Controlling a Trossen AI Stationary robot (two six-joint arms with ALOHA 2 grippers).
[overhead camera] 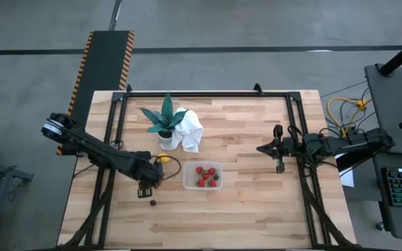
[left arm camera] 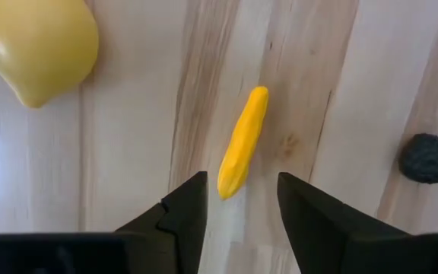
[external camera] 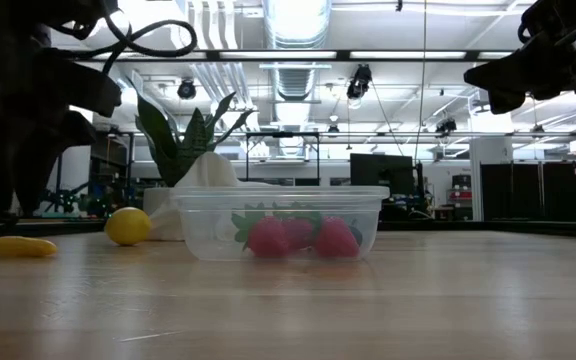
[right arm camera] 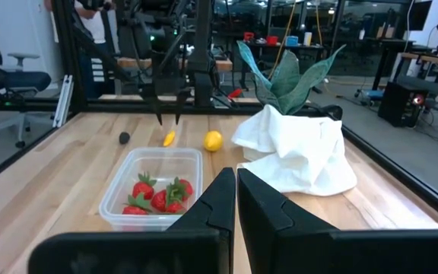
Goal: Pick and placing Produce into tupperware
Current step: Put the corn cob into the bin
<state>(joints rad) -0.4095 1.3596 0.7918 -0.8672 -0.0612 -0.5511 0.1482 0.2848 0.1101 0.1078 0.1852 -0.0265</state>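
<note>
one yellow-orange elongated fruit piece [left arm camera: 242, 142] lies flat on the wooden worktop [overhead camera: 257, 202] near its left edge, long axis running lengthwise away from the left gripper [left arm camera: 238, 205]. its jaws stand parted just above the piece's near tip, holding nothing. right gripper [right arm camera: 236, 199], pressed shut, waits near the right edge.

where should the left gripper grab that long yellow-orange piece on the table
Across its narrow middle, coming straight down from above. The yellow-orange piece lies flat on the bare wood, clear of the lemon and the dark berry. The left gripper, open, should straddle its short width.
</note>
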